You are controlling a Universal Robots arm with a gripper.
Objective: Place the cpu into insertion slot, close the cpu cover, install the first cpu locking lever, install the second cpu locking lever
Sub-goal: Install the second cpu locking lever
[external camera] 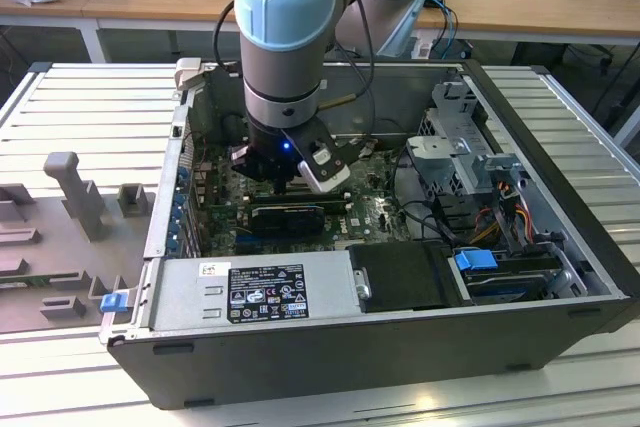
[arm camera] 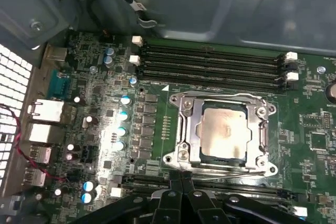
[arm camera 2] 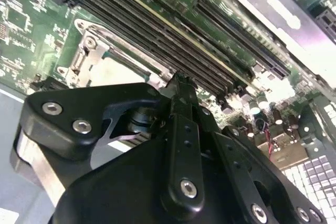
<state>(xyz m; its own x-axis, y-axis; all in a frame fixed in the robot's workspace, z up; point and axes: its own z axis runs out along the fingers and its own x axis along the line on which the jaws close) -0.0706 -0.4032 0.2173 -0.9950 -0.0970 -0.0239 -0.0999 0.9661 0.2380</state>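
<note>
We take the green board (arm camera: 105, 108) as our landmark. In the first wrist view, past its capacitors (arm camera: 124, 115), the cpu (arm camera: 223, 132) sits flat in the insertion slot (arm camera: 184, 129), and the cpu cover (arm camera: 223, 100) looks folded down around it, chip top showing through the window. Levers: we can't tell if latched. The gripper (arm camera: 181, 182) hangs at the socket's near edge, just beside the cover, fingers (arm camera 2: 181, 85) pressed together, holding nothing. Closed tips suit pushing, we judge. Memory slots (arm camera: 210, 61) lie beyond the socket.
</note>
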